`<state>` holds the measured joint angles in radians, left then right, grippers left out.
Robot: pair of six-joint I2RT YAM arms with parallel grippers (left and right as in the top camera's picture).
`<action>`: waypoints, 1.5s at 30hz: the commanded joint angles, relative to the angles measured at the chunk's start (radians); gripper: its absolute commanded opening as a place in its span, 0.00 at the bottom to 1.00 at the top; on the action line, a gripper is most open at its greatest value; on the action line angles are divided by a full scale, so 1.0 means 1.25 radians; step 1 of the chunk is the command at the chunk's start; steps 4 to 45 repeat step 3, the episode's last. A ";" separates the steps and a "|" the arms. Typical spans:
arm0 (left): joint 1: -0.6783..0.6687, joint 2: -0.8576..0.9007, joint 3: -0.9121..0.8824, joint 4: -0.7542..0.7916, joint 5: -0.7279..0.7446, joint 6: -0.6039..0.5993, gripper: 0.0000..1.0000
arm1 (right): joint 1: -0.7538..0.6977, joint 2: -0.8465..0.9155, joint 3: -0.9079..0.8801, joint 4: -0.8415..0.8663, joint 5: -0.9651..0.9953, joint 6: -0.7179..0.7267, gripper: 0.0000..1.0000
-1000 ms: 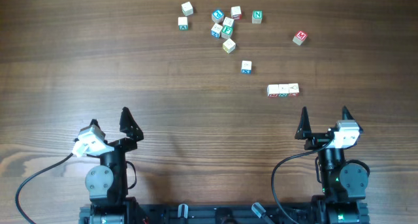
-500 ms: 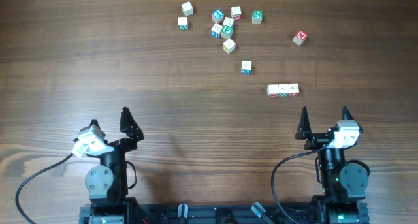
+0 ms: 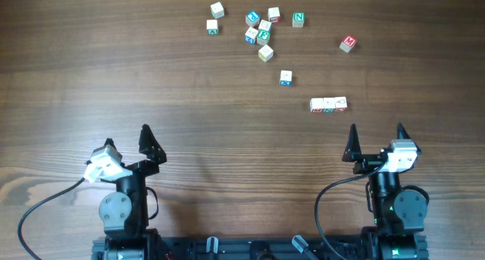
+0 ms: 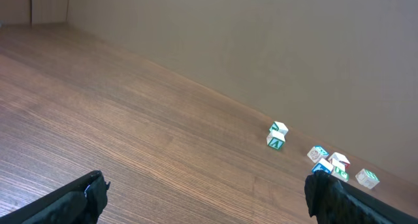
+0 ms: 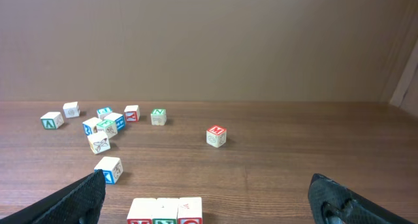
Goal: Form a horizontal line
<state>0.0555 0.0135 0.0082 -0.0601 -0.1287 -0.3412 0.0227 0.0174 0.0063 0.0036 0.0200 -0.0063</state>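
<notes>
Standing wide open above the desk (image 3: 197, 146), the left claw (image 3: 126, 137) and the right claw (image 3: 377, 131) both have their fingers spread fully apart. Neither claw has hold of anything, and neither touches a cube.

The horizontal line (image 3: 328, 104) lies a short way ahead of the right claw, a little toward its left side. It is made of three pale cubes in a straight row, touching side to side. In the right wrist view the faces turned toward the claw carry coloured letters, but the lower edge cuts them off.

A single blue-marked cube (image 3: 285, 77) stands beyond the line and more to the left of the right claw, apart from the row. A red-letter cube (image 3: 348, 43) stands alone farther out, almost straight ahead of this claw. Much farther ahead and to its left is a loose cluster of cubes (image 3: 260, 31), with a green N cube (image 3: 298, 19) just to the right of it and two cubes (image 3: 214, 18) to the left.

For the left claw, all cubes are well ahead and to its right.
</notes>
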 commanded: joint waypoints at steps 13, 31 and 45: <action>0.007 -0.006 -0.002 -0.003 0.010 0.018 1.00 | -0.003 -0.008 -0.001 0.002 -0.007 -0.014 1.00; 0.007 -0.006 -0.002 -0.003 0.010 0.018 1.00 | -0.003 -0.008 -0.001 0.002 -0.007 -0.014 1.00; 0.007 -0.006 -0.002 -0.003 0.010 0.018 1.00 | -0.003 -0.008 -0.001 0.002 -0.007 -0.014 1.00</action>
